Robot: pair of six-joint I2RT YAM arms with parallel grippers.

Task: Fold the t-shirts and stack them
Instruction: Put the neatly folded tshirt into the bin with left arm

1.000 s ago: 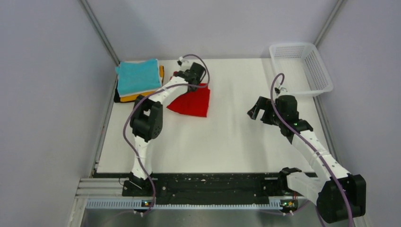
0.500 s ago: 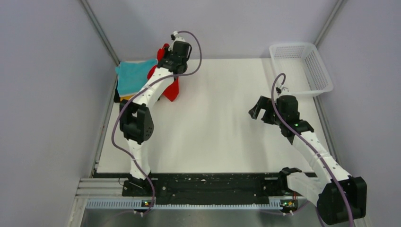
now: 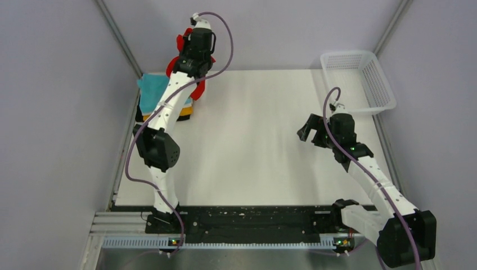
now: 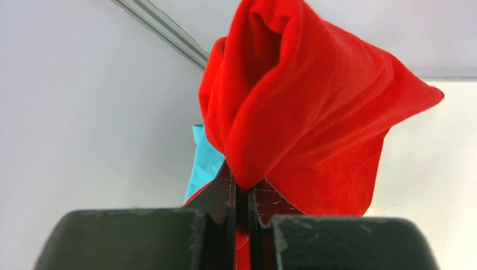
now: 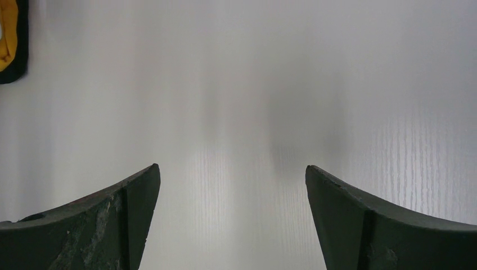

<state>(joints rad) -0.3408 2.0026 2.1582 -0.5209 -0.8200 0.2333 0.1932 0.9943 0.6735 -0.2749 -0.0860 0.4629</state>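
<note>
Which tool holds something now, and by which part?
The left tool is shut on the bright red cloth t-shirt, pinching a bunched fold; the right tool is open, empty.

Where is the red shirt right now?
The red shirt hangs bunched at the top view's far left, clamped in the left end effector, near the turquoise-topped stack.

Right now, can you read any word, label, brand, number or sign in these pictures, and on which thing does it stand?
None: no text can be read in any view.
The red shirt, the stack, the basket, the table, the left pincer and the right pincer all show plain surfaces with no writing.
</note>
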